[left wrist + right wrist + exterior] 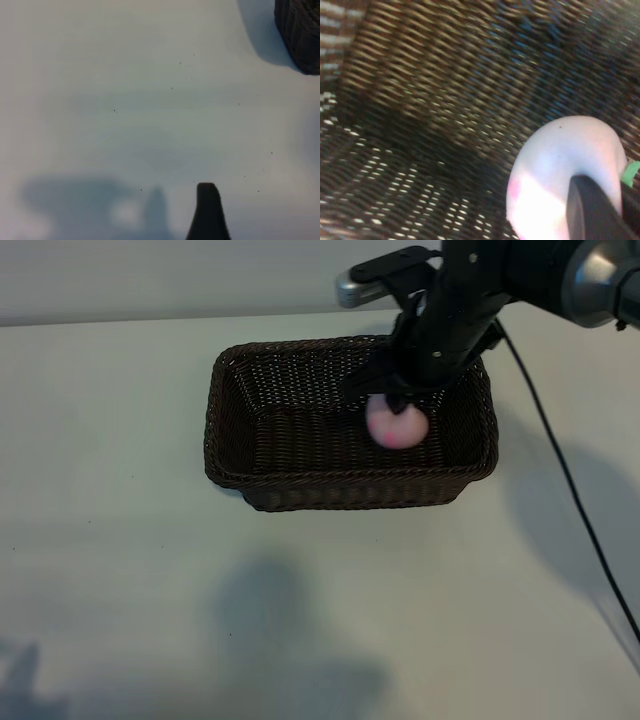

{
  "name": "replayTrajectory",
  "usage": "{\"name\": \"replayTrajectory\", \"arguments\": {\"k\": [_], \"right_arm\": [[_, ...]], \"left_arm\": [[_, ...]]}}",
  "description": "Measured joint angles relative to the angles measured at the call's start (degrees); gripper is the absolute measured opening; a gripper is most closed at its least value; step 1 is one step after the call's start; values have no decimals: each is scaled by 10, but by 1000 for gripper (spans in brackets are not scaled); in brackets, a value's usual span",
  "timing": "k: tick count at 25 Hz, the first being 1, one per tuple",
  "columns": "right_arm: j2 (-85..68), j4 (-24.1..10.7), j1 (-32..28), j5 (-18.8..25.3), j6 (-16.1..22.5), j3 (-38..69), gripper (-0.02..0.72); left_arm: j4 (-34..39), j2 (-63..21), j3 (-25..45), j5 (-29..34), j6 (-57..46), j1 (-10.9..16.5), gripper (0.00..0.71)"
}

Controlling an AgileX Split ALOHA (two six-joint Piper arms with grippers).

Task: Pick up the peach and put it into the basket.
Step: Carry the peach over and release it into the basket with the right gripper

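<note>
The peach [397, 424] is a small, smooth, pale pink ball with a rosier patch, tiny against the dark brown woven basket [300, 490] on the pale desk [120, 570]. The exterior view shows the right gripper [392, 400] reaching down into the right half of the basket, the peach hanging under it above the woven floor. The right wrist view adds a close look: a dark finger [592, 210] pressed on the peach, a green bit at its edge, wicker all around. The right jaws are clamped on the peach. The left wrist view shows only one fingertip [207, 210], bare desk and a basket corner; the left jaws stand apart, holding nothing.
</note>
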Motion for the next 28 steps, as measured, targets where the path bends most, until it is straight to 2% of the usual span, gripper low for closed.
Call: {"name": "replayTrajectory", "arguments": {"k": [15,19,23,28], "right_arm": [[46,4,10,-6,-6,-2,46],[47,5,10,-6,-7,-2,67],[47,12,10,-6,-7,-2,174],[43,22,10,4,-11,-9,398]], "left_arm": [[0,0,0,0,-1,0,539],[0,0,0,0,-1,0,539],[0,0,0,0,-1,0,539],[0,0,0,0,-1,0,539]]}}
